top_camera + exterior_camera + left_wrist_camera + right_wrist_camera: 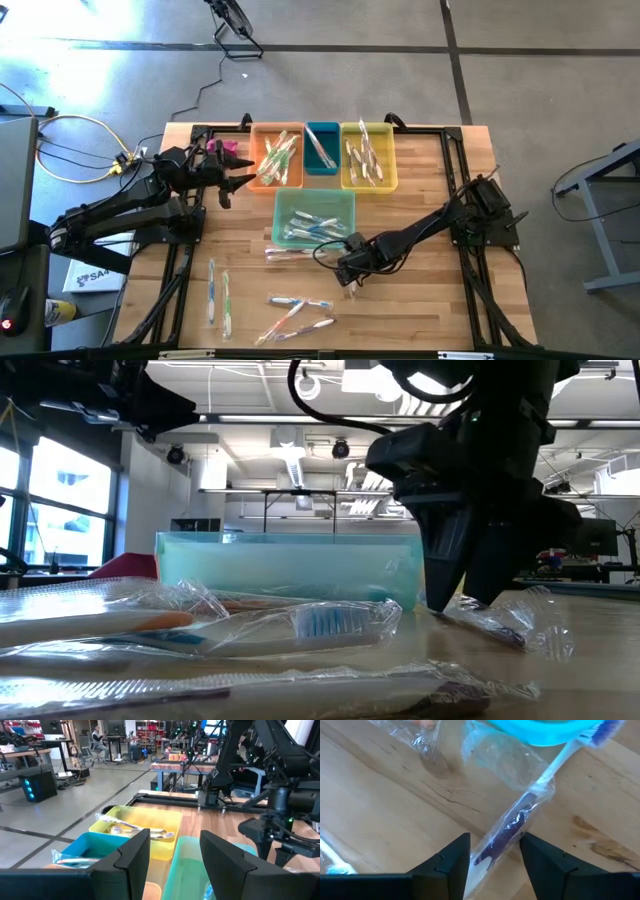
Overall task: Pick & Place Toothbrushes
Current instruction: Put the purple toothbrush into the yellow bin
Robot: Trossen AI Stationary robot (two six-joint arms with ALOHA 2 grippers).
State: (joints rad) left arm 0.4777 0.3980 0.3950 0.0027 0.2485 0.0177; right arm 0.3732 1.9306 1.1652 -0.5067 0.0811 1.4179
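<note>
My right gripper [350, 272] is open and points down at the table beside the teal bin's [314, 218] near right corner. In the right wrist view its fingers stand on either side of a wrapped toothbrush with a purple handle [504, 836], which lies flat on the wood with its head [601, 731] by the bin. In the low view the fingertips [446, 600] reach almost to the table. More wrapped toothbrushes lie loose on the table [298, 304] and in the bins. My left gripper [228, 178] waits open, in the air beside the orange bin [277, 158].
Blue [321, 148] and yellow [368, 155] bins stand in a row with the orange one at the far side. Loose toothbrushes [290, 254] lie at the near left [218, 295], near the middle [295, 325] and by the teal bin. Black frame rails run along the table's edges [470, 190].
</note>
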